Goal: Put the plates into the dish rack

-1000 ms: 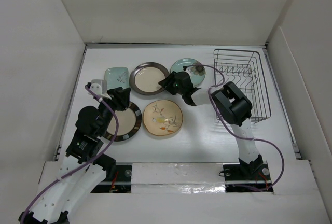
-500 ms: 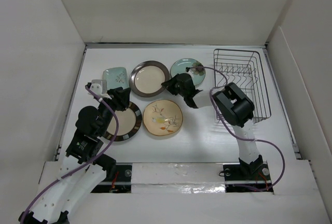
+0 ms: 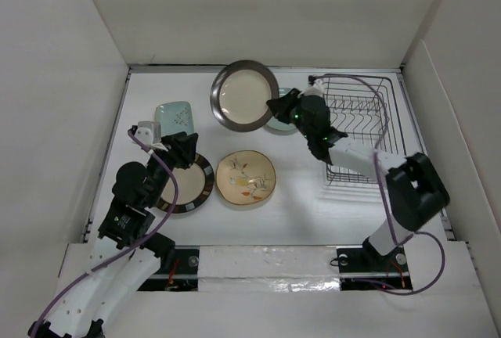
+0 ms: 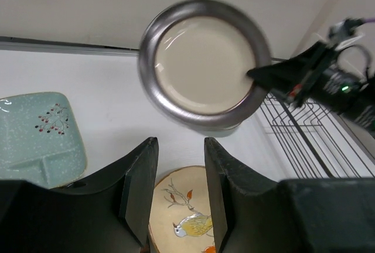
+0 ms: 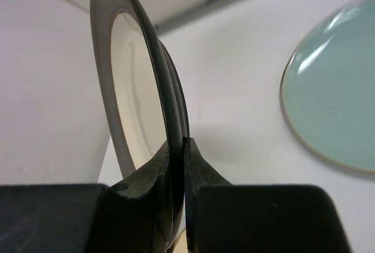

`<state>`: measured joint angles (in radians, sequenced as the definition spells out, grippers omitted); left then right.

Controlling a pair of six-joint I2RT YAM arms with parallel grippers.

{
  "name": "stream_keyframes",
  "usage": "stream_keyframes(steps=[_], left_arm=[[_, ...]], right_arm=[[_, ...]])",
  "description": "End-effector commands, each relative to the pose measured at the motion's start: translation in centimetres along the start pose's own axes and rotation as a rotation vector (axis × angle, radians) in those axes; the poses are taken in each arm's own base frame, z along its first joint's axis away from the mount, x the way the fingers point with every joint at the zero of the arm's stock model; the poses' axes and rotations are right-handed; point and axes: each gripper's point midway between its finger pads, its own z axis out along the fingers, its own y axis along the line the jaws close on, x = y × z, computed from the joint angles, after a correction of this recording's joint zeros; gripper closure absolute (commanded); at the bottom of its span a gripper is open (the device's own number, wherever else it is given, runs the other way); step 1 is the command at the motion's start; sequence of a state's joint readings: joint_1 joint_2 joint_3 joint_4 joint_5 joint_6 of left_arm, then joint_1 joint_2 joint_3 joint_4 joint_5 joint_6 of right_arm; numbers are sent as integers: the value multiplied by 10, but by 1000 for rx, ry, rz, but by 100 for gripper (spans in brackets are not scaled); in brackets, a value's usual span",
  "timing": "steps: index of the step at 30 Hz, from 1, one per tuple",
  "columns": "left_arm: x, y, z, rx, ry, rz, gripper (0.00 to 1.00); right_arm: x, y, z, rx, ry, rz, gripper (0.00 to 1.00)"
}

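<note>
My right gripper (image 3: 275,108) is shut on the rim of the cream plate with brown rim (image 3: 244,95) and holds it tilted up, above the table, left of the black wire dish rack (image 3: 368,131). In the right wrist view the jaws (image 5: 179,147) pinch that plate's rim (image 5: 132,60) edge-on. The teal plate (image 5: 334,101) lies below and is mostly hidden in the top view. My left gripper (image 3: 182,150) is open and empty over the striped-rim plate (image 3: 196,189). The pale-green squarish plate (image 3: 174,115) and the floral plate (image 3: 246,177) lie flat on the table.
White walls enclose the table on the left, back and right. The rack stands against the right wall with its slot wires empty. In the left wrist view the held plate (image 4: 205,65) hangs ahead, with the floral plate (image 4: 181,218) between my fingers.
The right gripper has lifted the cream brown-rimmed plate off the table and carried it up and toward the rack, the arm stretching out. The left arm has not moved.
</note>
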<state>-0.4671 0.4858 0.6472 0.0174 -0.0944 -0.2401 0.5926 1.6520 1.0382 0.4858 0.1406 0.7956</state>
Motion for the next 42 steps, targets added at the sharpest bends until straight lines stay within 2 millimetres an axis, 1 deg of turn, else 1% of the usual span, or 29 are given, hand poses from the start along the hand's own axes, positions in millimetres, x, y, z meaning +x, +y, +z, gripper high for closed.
stream_keyframes(steps=[1,2,3,4,5,7,8,9,10,11,12,13,14,15,16,18,19,21,23,24,26,27,30,33,34,37,39,40,42], left_arm=[[-23,-9,-6,46,-81,-1,66],[-23,-9,-7,47,-79,-5,66],[-25,-13,-10,68,-85,-7,66],[-27,-16,-12,84,-93,-9,66],[-34,-18,-16,96,-116,-15,66],[-37,-20,-19,108,-131,-21,66],[-40,-21,-22,113,-141,-25,66],[-41,-25,-24,133,-141,-25,66],[-43,-28,-26,146,-149,-32,66],[-48,-33,-31,180,-167,-34,66],[-53,-37,-33,196,-181,-39,66],[-56,-39,-36,208,-191,-46,66],[-60,-41,-38,219,-204,-51,66],[-61,-47,-41,251,-201,-52,66],[-62,-51,-43,273,-200,-56,65],[-65,-58,-49,316,-210,-61,65],[-67,-59,-52,322,-218,-61,65],[-72,-63,-61,344,-240,-63,65],[-77,-65,-70,360,-266,-62,65],[-78,-66,-73,371,-271,-56,65],[-81,-66,-79,376,-285,-52,64],[-81,-66,-80,379,-288,-46,64],[-89,-66,-89,381,-324,-42,64],[-88,-63,-88,365,-321,-40,63],[-88,-63,-89,367,-322,-40,63],[-92,-63,-93,370,-339,-40,63],[-89,-62,-90,364,-328,-40,63],[-89,-62,-90,365,-328,-40,63],[-90,-64,-92,375,-334,-41,63]], right_arm=[[-159,61,-64,-134,-435,-54,100],[-169,45,-71,-50,-441,-133,100],[-185,33,-81,13,-474,-166,100],[-212,13,-93,86,-519,-202,100],[-227,2,-113,150,-531,-257,100],[-250,-23,-136,239,-564,-301,100],[-267,-50,-153,332,-582,-334,100],[-277,-58,-171,371,-614,-347,100],[-285,-70,-181,417,-633,-359,100],[-297,-92,-198,496,-663,-356,100],[-304,-95,-212,513,-689,-347,100],[-307,-103,-221,536,-702,-339,100],[-314,-105,-230,541,-736,-339,100],[-324,-113,-240,562,-761,-337,100],[-331,-114,-244,570,-772,-340,100],[-341,-131,-257,653,-791,-354,100],[-344,-138,-258,671,-783,-355,100],[-352,-142,-260,679,-795,-396,100],[-356,-162,-260,738,-777,-412,100],[-363,-159,-258,723,-770,-426,100],[-366,-170,-251,729,-748,-460,100],[-369,-169,-246,724,-728,-492,100],[-370,-187,-236,785,-657,-550,100],[-375,-194,-236,831,-629,-603,100],[-380,-192,-236,837,-632,-615,100],[-379,-194,-234,862,-599,-658,100],[-383,-189,-234,892,-573,-736,100],[-383,-189,-235,897,-574,-735,100],[-389,-181,-239,896,-590,-752,100]])
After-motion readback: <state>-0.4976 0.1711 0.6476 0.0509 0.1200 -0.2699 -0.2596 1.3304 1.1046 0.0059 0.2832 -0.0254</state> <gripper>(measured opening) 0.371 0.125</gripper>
